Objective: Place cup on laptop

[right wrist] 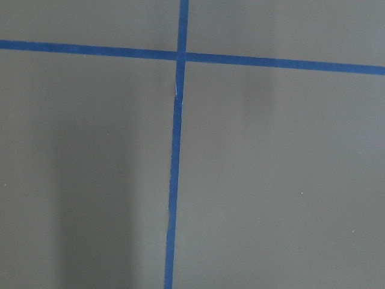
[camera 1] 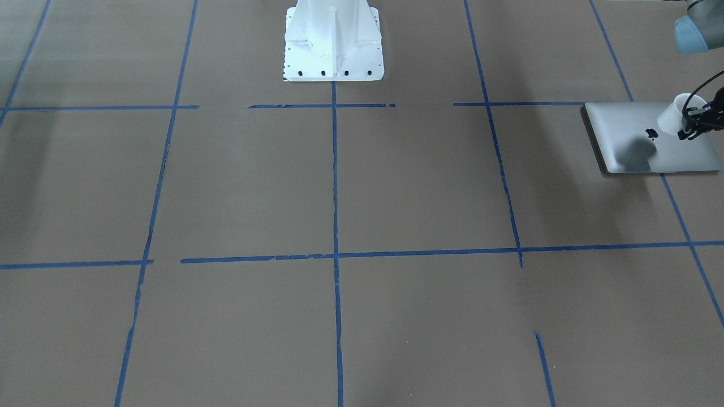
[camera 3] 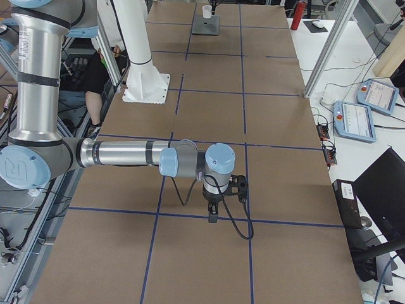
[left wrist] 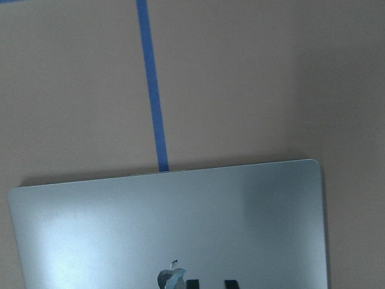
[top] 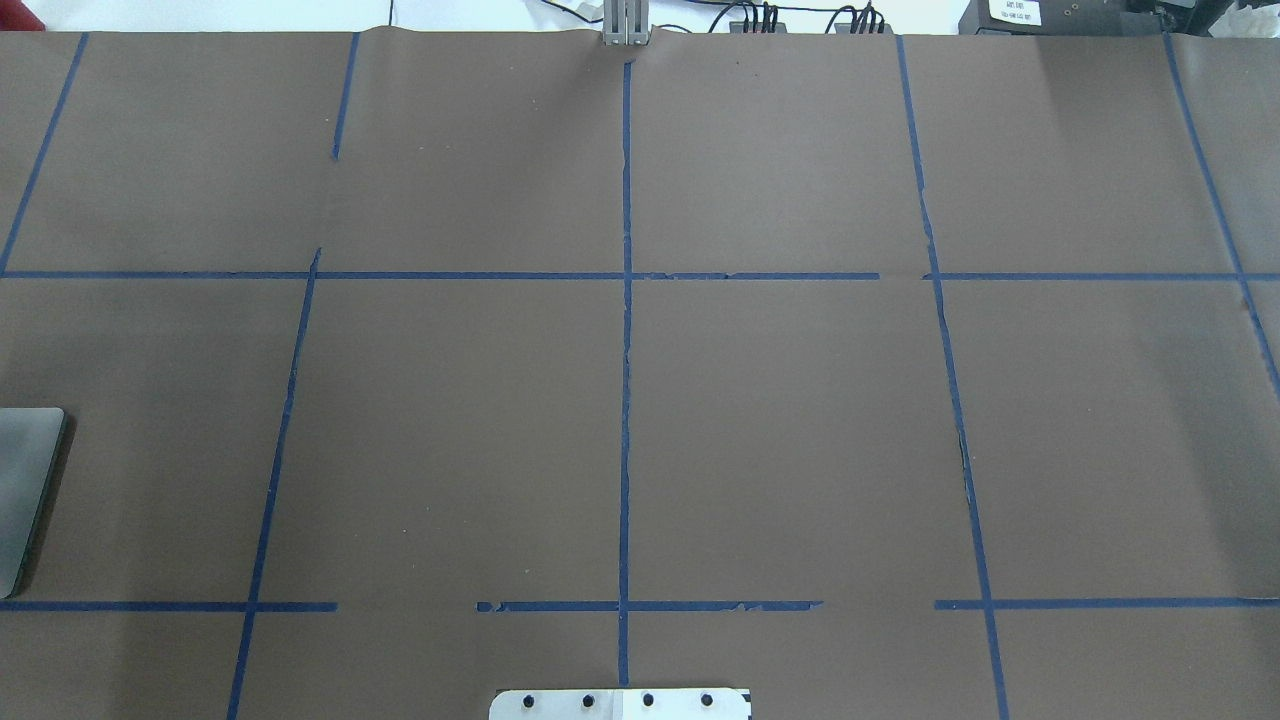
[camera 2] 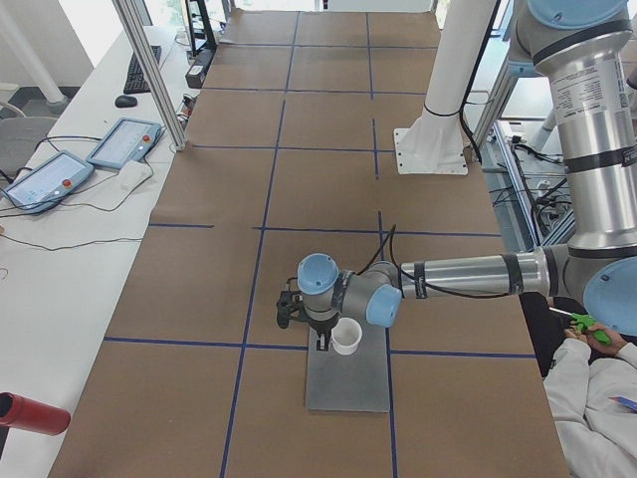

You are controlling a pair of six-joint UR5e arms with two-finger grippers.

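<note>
1. White cup [camera 1: 674,117] — upright and lifted, hanging just above the laptop [camera 1: 619,127]; it sits over the lid just beside the black apple logo [camera 1: 651,134], on the side toward the table's left end;
2. soft shadow [camera 1: 639,151] lies on the lid apart from the cup, so cup and lid are not touching;
3. left gripper [camera 1: 691,129] is clamped on the cup at its rim side, black against the white wall; the left wrist view shows only two dark fingertips [left wrist: 192,283] at its bottom edge, close together, and the cup is outside that view;
4. laptop is closed, silver-grey, flat on the table at the robot's far left end; the overhead view catches only one corner of it;
5. right gripper [camera 3: 213,214] — well apart from the laptop, pointing down over the table near a tape crossing; it shows only in the side view, so cannot tell whether the jaws are apart or together;
6. brown paper [camera 1: 424,186] covers the table, with a blue tape [camera 1: 335,169] grid; white robot base [camera 1: 334,39] stands at the robot-side edge.
</note>
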